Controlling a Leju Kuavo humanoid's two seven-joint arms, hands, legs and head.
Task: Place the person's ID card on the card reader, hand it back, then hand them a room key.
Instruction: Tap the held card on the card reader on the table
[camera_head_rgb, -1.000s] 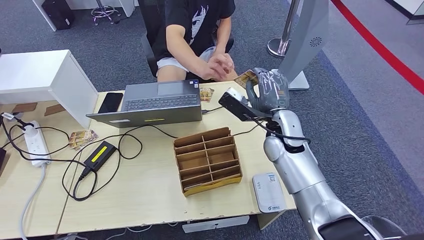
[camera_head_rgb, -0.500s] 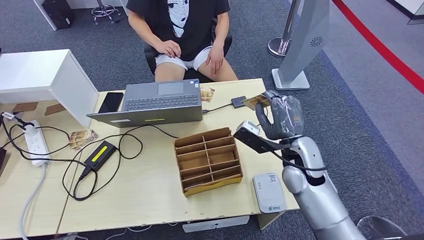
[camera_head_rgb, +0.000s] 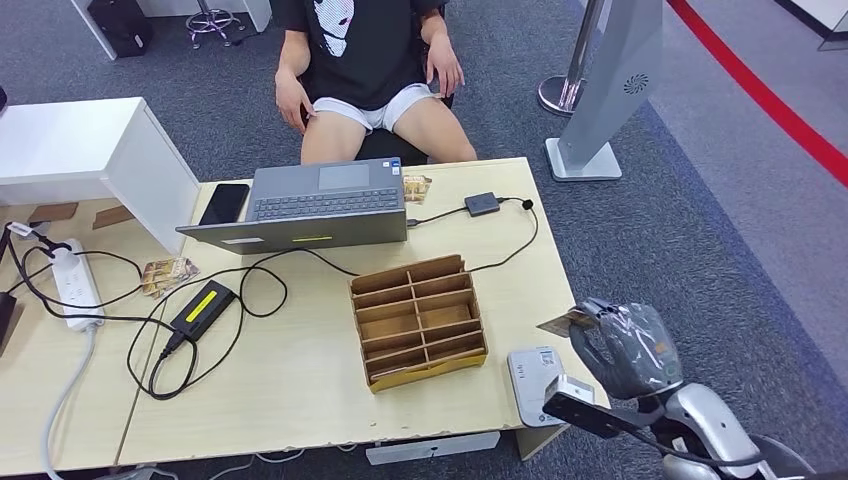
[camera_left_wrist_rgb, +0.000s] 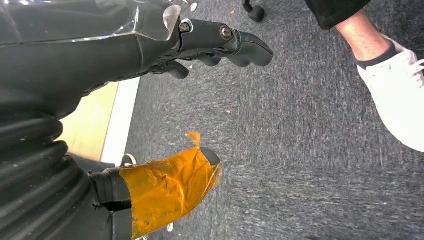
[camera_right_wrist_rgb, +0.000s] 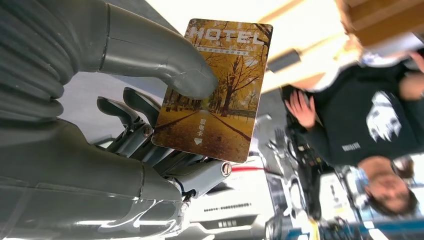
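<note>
My right hand hovers off the table's near right corner, just right of the white card reader. It pinches a card that sticks out toward the table. In the right wrist view this card is a hotel card with a yellow autumn-tree picture, held between the thumb and the darker fingers. The person sits across the table, leaning back with hands on the thighs. My left hand hangs over grey carpet, its fingers apart and holding nothing.
A brown cardboard organiser stands mid-table left of the reader. Behind it are a grey laptop, a black phone, a small dark device on a cable and a loose card. A power strip, adapter and white box occupy the left.
My right arm has drawn back from the person's side of the table to the near right corner, with a card in the hand. The person has leaned back and lowered both hands.
</note>
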